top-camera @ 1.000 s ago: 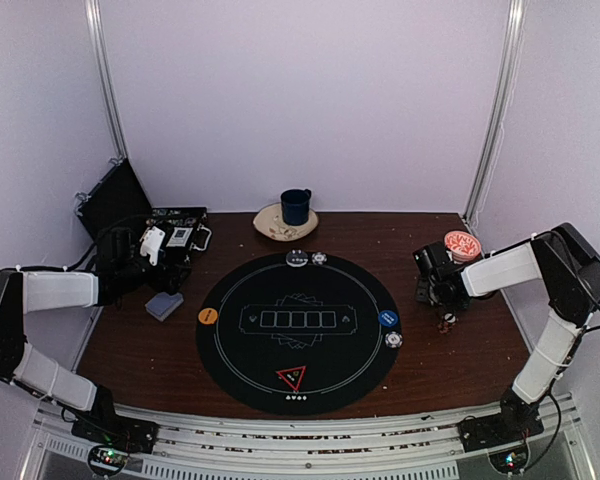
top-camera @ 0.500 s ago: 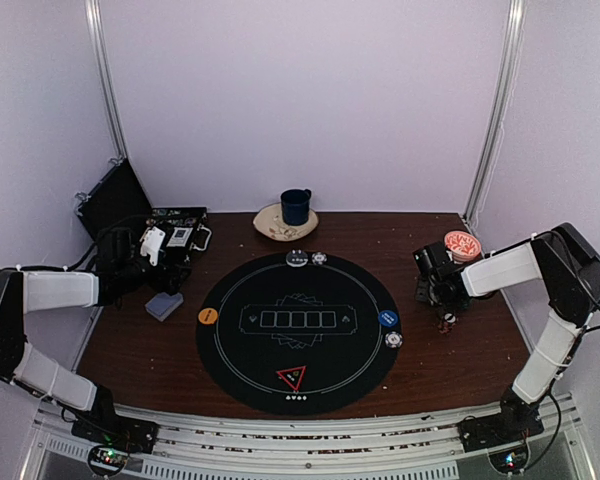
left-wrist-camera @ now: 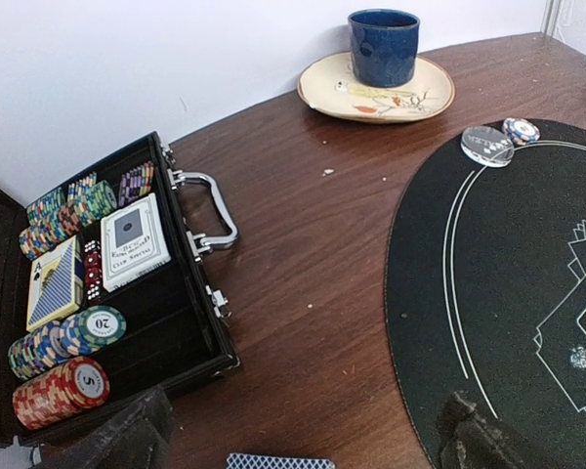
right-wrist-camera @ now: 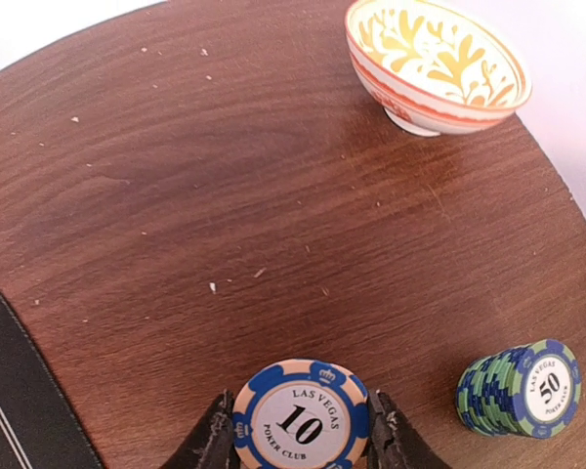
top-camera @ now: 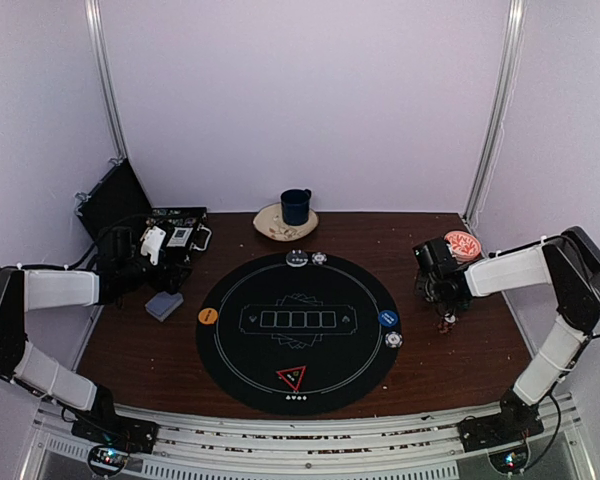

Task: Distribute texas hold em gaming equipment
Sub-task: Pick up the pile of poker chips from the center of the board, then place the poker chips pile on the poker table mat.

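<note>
Right wrist view is showing me the right gripper [right-wrist-camera: 300,445] pinching a blue-and-peach 10 chip [right-wrist-camera: 300,415] between its fingers [right-wrist-camera: 213,445], one pressing on each edge, with the brown table [right-wrist-camera: 176,195] behind it. A stack of green-blue 50 chips [right-wrist-camera: 521,388] is standing near it, and the red-patterned bowl [right-wrist-camera: 437,63] is sitting farther off. On the left wrist camera I am seeing the left gripper [left-wrist-camera: 303,440] hanging with its fingers spread wide, holding nothing. A deck of blue-backed cards [left-wrist-camera: 278,461] is peeking in below it, between the open case [left-wrist-camera: 176,322] of chips and the black mat [left-wrist-camera: 508,293].
</note>
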{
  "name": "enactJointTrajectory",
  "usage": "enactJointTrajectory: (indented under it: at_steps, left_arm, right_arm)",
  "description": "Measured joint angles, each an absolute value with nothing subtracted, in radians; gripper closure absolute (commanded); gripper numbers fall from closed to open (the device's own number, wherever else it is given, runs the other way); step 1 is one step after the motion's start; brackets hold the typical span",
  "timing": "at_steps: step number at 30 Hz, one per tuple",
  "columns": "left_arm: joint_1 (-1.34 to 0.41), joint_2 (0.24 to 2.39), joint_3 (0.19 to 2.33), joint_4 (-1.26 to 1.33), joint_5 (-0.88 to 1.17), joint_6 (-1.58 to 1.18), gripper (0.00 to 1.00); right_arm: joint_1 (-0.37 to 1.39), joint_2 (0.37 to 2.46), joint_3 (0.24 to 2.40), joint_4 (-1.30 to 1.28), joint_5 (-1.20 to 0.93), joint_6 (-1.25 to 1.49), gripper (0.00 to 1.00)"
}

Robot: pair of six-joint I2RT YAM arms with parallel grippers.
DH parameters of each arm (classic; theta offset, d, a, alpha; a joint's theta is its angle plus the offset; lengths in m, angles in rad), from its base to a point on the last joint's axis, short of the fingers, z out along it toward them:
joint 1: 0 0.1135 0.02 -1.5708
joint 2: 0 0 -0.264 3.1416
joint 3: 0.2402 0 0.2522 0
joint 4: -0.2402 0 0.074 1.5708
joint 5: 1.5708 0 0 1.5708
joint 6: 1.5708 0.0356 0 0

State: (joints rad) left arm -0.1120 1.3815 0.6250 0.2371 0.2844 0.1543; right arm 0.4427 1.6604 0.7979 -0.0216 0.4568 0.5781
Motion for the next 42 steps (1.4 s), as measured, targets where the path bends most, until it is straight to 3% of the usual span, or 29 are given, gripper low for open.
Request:
enactJointTrajectory:
  at_steps: [8,14,31,36,42]
  left_arm:
    - [-0.112,1.381,0.630,0.238,0.282,0.154,0.02]
    - [-0.112,1.376,0.630,0.237,0.272,0.154,0.02]
    - [-0.112,1.352,0.630,0.237,0.253,0.151,0.02]
    - [-0.112,1.352,0.630,0.237,0.251,0.151,0.02]
    - [-0.112,1.352,0.630,0.237,0.251,0.150,0.02]
  right_arm:
    - [0.549,1.641,0.838,-0.051,0.496,0.548,0.67]
    - [0.709,1.676,1.004,-0.098,0.512,0.527,0.67]
    - [0.970,2.410,1.910,-0.240,0.424,0.439,0.66]
    - [1.004,2.517,2.037,-0.260,0.378,0.433,0.66]
    - [1.020,2.549,2.044,-0.266,0.345,0.434,0.62]
